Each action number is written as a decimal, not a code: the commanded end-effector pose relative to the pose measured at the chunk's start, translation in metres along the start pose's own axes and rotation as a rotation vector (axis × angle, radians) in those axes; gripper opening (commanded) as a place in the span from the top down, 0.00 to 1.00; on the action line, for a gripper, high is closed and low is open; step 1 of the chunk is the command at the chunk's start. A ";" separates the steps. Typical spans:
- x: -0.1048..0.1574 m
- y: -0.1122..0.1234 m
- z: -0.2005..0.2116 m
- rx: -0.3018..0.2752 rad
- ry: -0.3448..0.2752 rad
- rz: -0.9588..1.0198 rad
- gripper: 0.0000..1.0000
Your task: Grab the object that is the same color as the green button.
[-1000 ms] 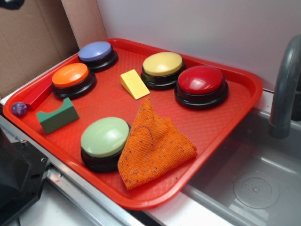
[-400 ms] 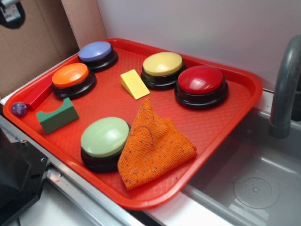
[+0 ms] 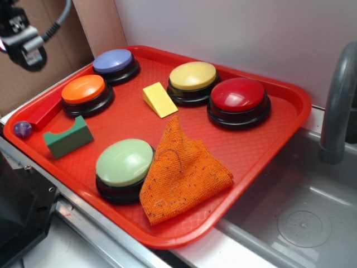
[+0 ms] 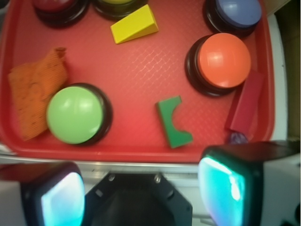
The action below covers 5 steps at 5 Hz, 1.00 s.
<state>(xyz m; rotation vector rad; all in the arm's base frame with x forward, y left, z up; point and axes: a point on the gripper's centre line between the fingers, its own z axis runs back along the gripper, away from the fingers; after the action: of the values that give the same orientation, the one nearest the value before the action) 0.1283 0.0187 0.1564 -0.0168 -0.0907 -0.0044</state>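
Reaching for the green block (image 3: 68, 137) is all still ahead of me: it lies untouched on the red tray (image 3: 290, 100), close to the tray's left edge, notch facing up, with bare tray all round it. In the wrist view the block (image 4: 173, 122) sits slightly right of centre, between the green button (image 4: 74, 114) and the red bar (image 4: 245, 101), touching neither. The green button (image 3: 124, 163) is the colour match and stands near the front edge, with the orange cloth (image 3: 181, 170) lapping against its right side.

Further out, the orange button (image 3: 85, 90) sits just behind the block, the red bar (image 3: 46, 111) runs along the left rim, and a small purple bead (image 3: 23, 129) rests at the bar's near end. The yellow wedge (image 3: 159, 99) lies mid-tray, well apart from the block.

My gripper (image 3: 21, 39) hangs high by the tray's front-left edge, clear of everything. In the wrist view the fingers (image 4: 230, 186) show wide apart at the bottom of the frame with nothing between them, so I read the jaws as spread and empty.

By my judgement the task has barely begun: lining up over the block, descending, closing and lifting are all left.
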 end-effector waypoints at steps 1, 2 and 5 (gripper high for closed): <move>0.011 0.019 -0.046 0.028 -0.054 0.011 0.00; 0.013 0.026 -0.069 0.022 -0.067 0.012 0.00; 0.012 0.035 -0.120 0.061 -0.018 0.035 0.00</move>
<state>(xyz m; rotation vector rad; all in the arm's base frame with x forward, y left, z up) 0.1470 0.0486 0.0336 0.0358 -0.0887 0.0453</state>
